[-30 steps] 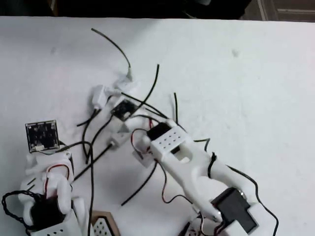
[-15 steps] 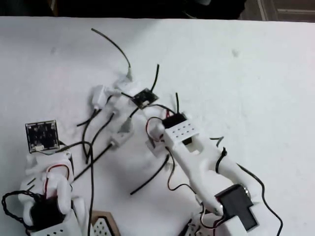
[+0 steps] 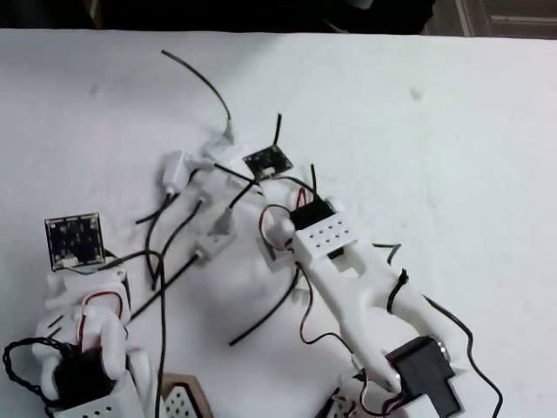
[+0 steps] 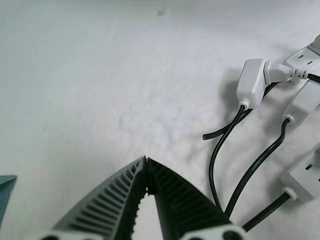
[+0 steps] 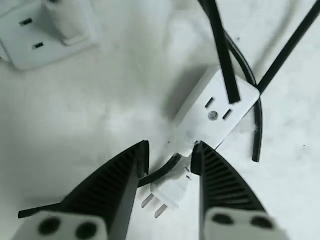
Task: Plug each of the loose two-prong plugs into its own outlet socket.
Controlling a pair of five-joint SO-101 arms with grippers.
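Observation:
A white two-prong plug (image 5: 171,189) on a black cord sits between the dark fingers of my right gripper (image 5: 170,149), which is open around it, prongs pointing back toward the wrist. Just beyond the fingertips lies a white outlet socket (image 5: 216,107) with black cords across it. Another white socket block (image 5: 37,27) lies farther off. In the high view my right arm (image 3: 348,279) reaches to the cluster of white sockets (image 3: 213,239) and cords at mid-table. My left gripper (image 4: 146,167) is shut on nothing, over bare table near a socket block (image 4: 250,82) with a plug in it.
Black cords (image 3: 261,309) loop across the table's middle, one passing under the right arm. My left arm (image 3: 87,326) sits folded at the near left corner. A wooden-edged piece (image 3: 183,396) lies at the near edge. The far and right sides of the white table (image 3: 452,131) are bare.
My right arm swung away and to the right across the socket cluster, and the black cord beneath it shifted the same way. The left arm has not moved.

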